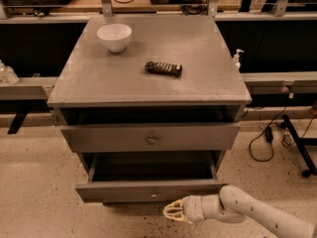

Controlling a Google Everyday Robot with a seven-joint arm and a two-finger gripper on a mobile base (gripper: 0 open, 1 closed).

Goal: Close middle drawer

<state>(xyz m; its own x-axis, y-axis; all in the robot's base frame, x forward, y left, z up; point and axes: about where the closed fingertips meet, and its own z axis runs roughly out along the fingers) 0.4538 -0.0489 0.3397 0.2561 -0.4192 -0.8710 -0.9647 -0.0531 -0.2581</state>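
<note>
A white bowl and a dark packet lie apart on the cabinet top.
</note>
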